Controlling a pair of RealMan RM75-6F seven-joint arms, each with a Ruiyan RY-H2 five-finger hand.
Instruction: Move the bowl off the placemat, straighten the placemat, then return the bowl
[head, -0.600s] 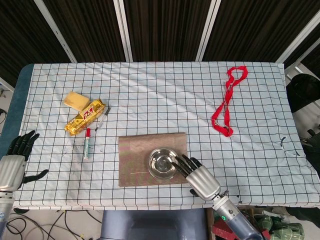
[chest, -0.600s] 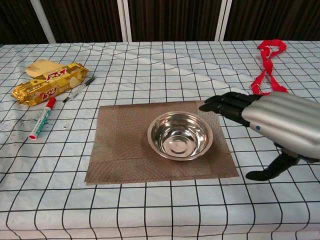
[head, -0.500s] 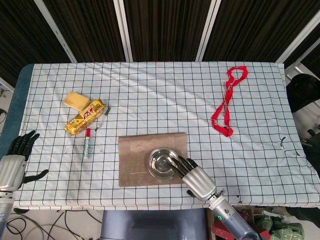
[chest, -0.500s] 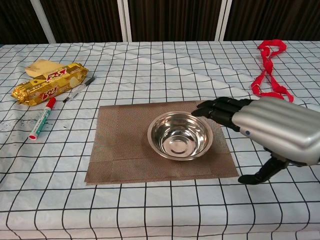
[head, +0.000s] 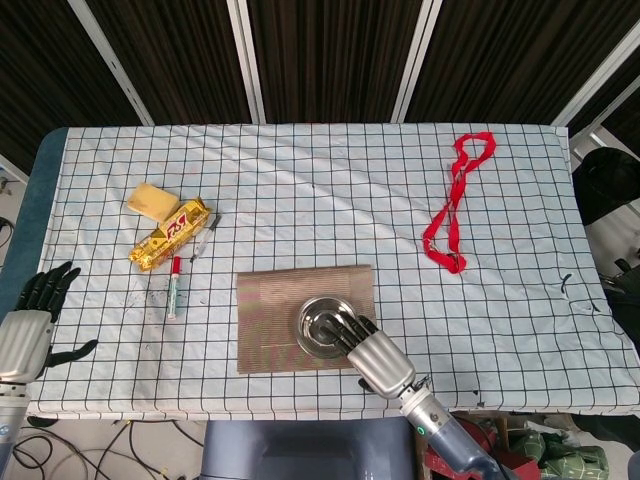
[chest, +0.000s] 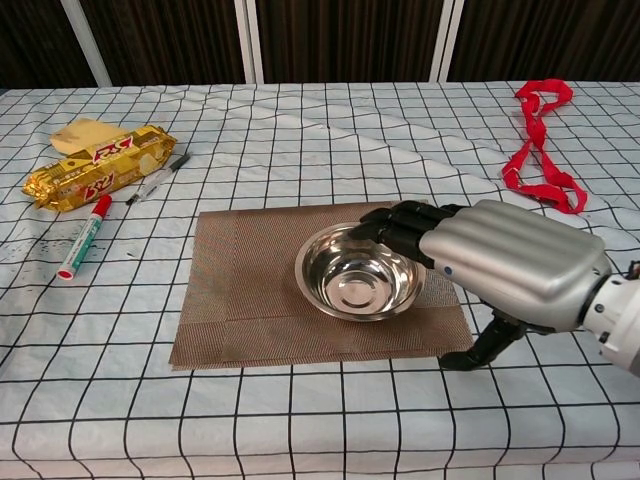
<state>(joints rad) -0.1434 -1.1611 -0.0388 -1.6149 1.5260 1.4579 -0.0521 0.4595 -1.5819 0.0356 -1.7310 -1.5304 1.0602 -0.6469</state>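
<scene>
Readable marks are few. The gold snack packet (chest: 99, 168), lying near the table's (chest: 300, 430) far left edge, carries a red panel with white characters, too small and blurred to make out. Nothing else shows legible text.

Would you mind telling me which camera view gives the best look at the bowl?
The chest view: the bowl sits close and large, its shiny inside mostly visible beside the right robot hand. In the head view it is small, partly covered by that hand.
</scene>
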